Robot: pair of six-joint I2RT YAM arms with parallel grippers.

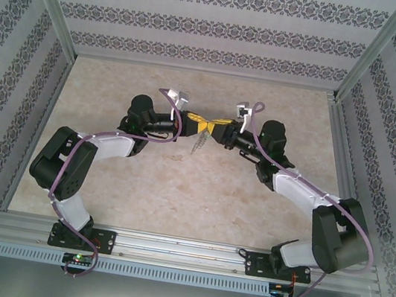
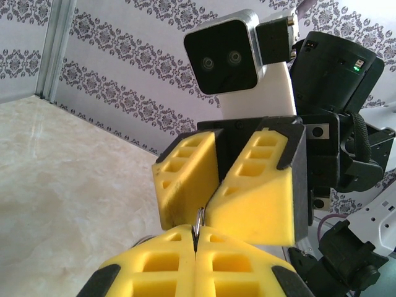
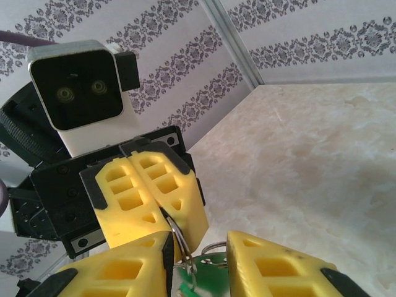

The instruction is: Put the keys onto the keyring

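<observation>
**Operator:** Where do my arms stand?

**Spotter:** Your left arm point(image 1: 74, 167) and right arm point(image 1: 327, 214) curve in from the bottom corners of the top view. They meet nose to nose in the upper middle. Your left gripper point(image 1: 199, 123) is clenched on the keyring point(image 1: 200, 143). It hangs from the pinch with its long axis running down the frame.

**Operator:** And the right claw?

**Spotter:** Your right gripper point(image 1: 217, 124) faces the left one, tips almost touching. In its own wrist view the yellow fingers point(image 3: 272, 269) stand a little apart at the bottom edge, with the keys point(image 3: 213, 281) between them. The green tag fills most of the gap. I cannot tell whether the pads bite on it.

**Operator:** What does the next move hinge on?

**Spotter:** The tag sits just below and right of the left fingertips, where a thin bend of the loop pokes out. Loop and tag overlap there, but I cannot say whether they are threaded. The frame edge cuts off the tag's long axis. Both claws are equally near, so I'd judge you need only small moves of the right one.

**Operator:** And the room around?

**Spotter:** Patterned walls point(image 1: 202, 28) stand on three sides, well apart from the claws. The pale marbled table point(image 1: 173, 212) lies below.
</observation>
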